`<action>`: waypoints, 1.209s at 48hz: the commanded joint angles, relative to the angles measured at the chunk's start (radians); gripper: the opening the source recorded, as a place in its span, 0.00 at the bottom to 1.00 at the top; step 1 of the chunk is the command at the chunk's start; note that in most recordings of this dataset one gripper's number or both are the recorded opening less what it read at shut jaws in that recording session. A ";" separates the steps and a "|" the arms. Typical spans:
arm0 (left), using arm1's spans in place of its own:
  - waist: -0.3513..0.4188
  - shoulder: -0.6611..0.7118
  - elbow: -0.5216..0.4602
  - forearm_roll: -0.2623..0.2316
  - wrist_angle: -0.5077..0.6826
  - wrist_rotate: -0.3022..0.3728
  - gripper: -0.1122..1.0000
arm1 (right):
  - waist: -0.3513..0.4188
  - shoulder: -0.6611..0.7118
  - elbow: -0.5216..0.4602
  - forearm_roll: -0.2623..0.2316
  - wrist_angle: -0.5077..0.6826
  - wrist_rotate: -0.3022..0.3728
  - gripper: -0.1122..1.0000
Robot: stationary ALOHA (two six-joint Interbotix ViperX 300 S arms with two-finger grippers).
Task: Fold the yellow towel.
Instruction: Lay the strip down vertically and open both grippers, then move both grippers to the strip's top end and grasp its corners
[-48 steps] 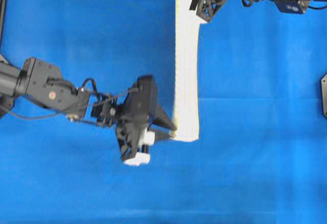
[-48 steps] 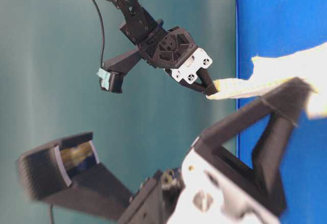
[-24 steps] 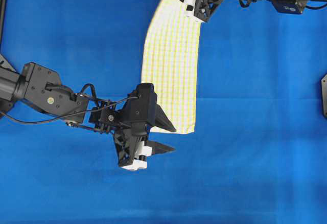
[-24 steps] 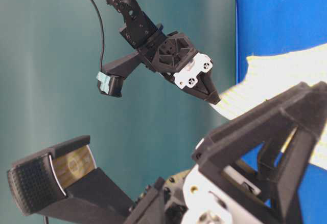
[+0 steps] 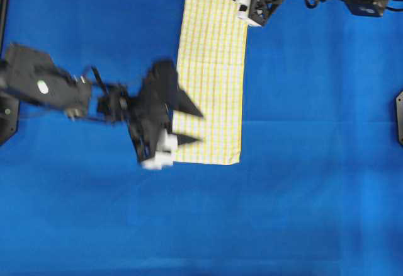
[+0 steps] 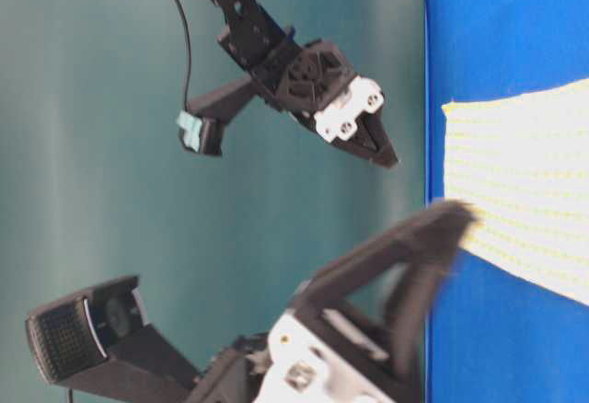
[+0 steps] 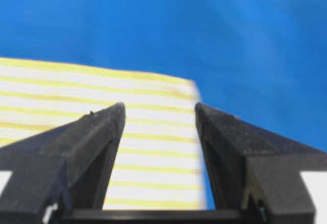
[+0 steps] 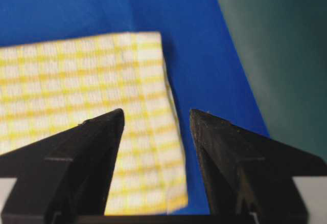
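Note:
The yellow towel (image 5: 211,74) lies flat on the blue table cover as a long checked strip, running from the far edge toward the middle. My left gripper (image 5: 199,128) hovers open over the strip's near left corner, blurred by motion. In the left wrist view the towel (image 7: 153,147) shows between the spread fingers of my left gripper (image 7: 158,109) without touching them. My right gripper (image 5: 240,6) is open above the far right corner. The right wrist view shows that corner of the towel (image 8: 76,81) below and free of my right gripper (image 8: 157,114). From table level the towel (image 6: 525,182) rests flat.
The blue table cover (image 5: 315,194) spreads all around the towel. Its far edge (image 6: 425,72) meets a teal backdrop. A dark fixture (image 5: 399,117) sits at the right border of the overhead view.
Both grippers opened and let go of the towel, which dropped from a held-up narrow fold to a flat, wider strip. The left arm swung toward the far side; the right gripper stayed nearly in place.

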 commanded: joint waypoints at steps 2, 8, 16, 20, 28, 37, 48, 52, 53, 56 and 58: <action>0.086 -0.058 0.021 0.003 -0.003 0.063 0.55 | 0.015 -0.098 0.054 0.011 -0.012 0.006 0.62; 0.160 -0.074 0.038 0.002 -0.003 0.127 0.57 | 0.044 -0.178 0.138 0.021 -0.031 0.014 0.62; 0.227 -0.077 0.038 0.003 -0.005 0.176 0.64 | 0.117 -0.290 0.252 0.037 -0.072 0.043 0.62; 0.252 -0.077 0.038 0.003 -0.005 0.183 0.66 | 0.149 -0.336 0.302 0.041 -0.095 0.071 0.62; 0.281 -0.081 0.046 0.002 -0.002 0.183 0.69 | 0.181 -0.394 0.370 0.044 -0.106 0.132 0.66; 0.288 -0.083 0.049 0.002 -0.003 0.179 0.73 | 0.181 -0.411 0.385 0.044 -0.106 0.147 0.76; 0.321 -0.074 0.035 0.002 -0.011 0.179 0.76 | 0.132 -0.374 0.350 0.040 -0.106 0.147 0.77; 0.353 -0.064 0.028 -0.002 -0.023 0.183 0.79 | 0.092 -0.344 0.319 0.040 -0.106 0.143 0.77; 0.362 -0.061 0.026 -0.002 -0.028 0.183 0.79 | 0.083 -0.336 0.310 0.040 -0.106 0.141 0.77; 0.394 -0.046 0.017 0.002 -0.046 0.183 0.81 | 0.058 -0.307 0.287 0.040 -0.106 0.140 0.77; 0.413 -0.032 0.011 0.002 -0.057 0.183 0.82 | 0.041 -0.284 0.272 0.040 -0.106 0.140 0.77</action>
